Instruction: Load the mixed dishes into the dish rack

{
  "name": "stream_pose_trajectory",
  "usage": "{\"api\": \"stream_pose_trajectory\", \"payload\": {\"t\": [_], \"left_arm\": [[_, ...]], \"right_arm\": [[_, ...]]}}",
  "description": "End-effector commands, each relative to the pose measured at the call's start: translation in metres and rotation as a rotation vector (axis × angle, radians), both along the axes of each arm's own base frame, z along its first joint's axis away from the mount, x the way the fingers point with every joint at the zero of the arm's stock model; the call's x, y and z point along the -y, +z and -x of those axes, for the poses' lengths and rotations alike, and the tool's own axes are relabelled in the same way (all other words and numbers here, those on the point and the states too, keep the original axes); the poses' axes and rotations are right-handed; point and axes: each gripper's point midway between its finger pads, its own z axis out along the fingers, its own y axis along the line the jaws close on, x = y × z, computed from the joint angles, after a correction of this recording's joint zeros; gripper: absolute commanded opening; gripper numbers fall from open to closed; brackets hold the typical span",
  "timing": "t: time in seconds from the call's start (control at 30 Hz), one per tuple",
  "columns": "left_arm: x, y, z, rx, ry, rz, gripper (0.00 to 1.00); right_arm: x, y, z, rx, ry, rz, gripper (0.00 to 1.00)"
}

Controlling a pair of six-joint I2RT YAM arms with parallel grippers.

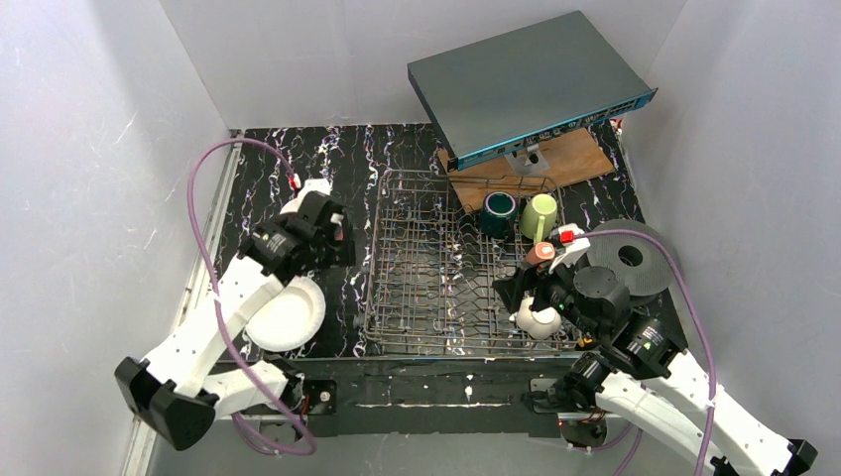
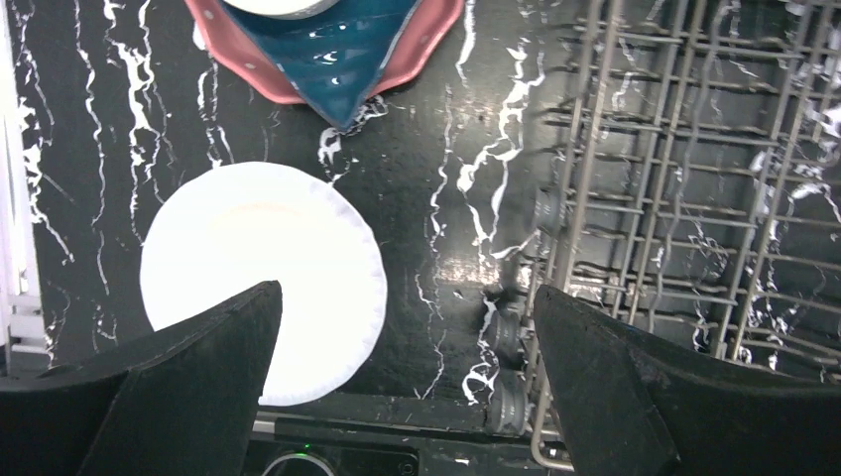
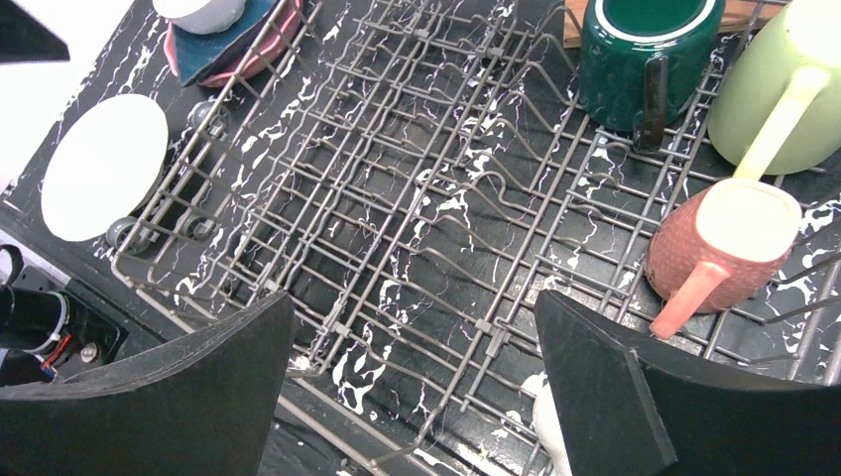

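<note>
Cream plate (image 2: 263,273) is sitting on the marbled table (image 2: 426,149) just left of the wire dish rack (image 2: 674,198), with the left gripper (image 2: 407,293) hovering wide open and empty between them. Teal mug (image 3: 645,59), green mug (image 3: 783,89) and pink mug (image 3: 719,248) are standing in the rack's right side, and the right gripper (image 3: 415,297) is gaping empty over it too.

Robot lab booth (white panel walls (image 1: 94,149) round marbled table (image 1: 397,159))

Top ext cam set high at near edge of table (image 1: 347,159), aimed down; whole scene seen from afar, dish rack (image 1: 451,263) mid-frame. L wrist cam aimed straight down, close; cream plate (image 2: 278,258) at left, rack edge at right. R wrist cam tilted across rack, close; plate upper left. Rack + plate shared by all 3.
</note>
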Motion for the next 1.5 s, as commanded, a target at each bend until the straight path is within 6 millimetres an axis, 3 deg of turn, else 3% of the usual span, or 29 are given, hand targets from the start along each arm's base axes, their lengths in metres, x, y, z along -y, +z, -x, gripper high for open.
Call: {"api": "stream_pose_trajectory", "payload": {"t": [0.0, 0.17, 0.3, 0.47, 0.53, 0.7, 0.77, 0.97, 1.3, 1.47], "left_arm": [[-0.014, 0.005, -0.043, -0.017, 0.049, -0.001, 0.97], [-0.024, 0.004, -0.100, -0.070, 0.071, 0.052, 0.84], [-0.033, -0.014, -0.139, -0.119, 0.087, 0.010, 0.82], [-0.033, -0.037, -0.172, -0.171, 0.073, 0.006, 0.83], [-0.033, -0.051, -0.180, -0.195, 0.063, -0.008, 0.78], [-0.035, -0.087, -0.188, -0.261, 0.043, -0.051, 0.53], [-0.037, -0.094, -0.188, -0.267, 0.037, -0.069, 0.48], [-0.043, -0.100, -0.190, -0.267, 0.033, -0.110, 0.46], [-0.049, -0.115, -0.191, -0.323, 0.043, -0.144, 0.42], [-0.048, -0.124, -0.189, -0.357, 0.043, -0.145, 0.33]], "right_arm": [[-0.011, 0.006, -0.001, 0.003, 0.031, -0.045, 0.98], [-0.015, 0.003, 0.001, -0.017, 0.044, -0.049, 0.98], [-0.017, 0.004, 0.001, -0.030, 0.049, -0.052, 0.98], [-0.018, 0.013, 0.001, -0.030, 0.051, -0.055, 0.98], [-0.018, 0.016, 0.000, -0.029, 0.046, -0.051, 0.98], [-0.021, 0.024, -0.003, -0.028, 0.047, -0.048, 0.98], [-0.023, 0.029, -0.004, -0.027, 0.052, -0.048, 0.98], [-0.026, 0.030, -0.011, -0.033, 0.039, -0.028, 0.98], [-0.048, 0.018, -0.014, -0.105, 0.078, -0.050, 0.98], [-0.052, 0.020, -0.013, -0.120, 0.087, -0.062, 0.98]]}}
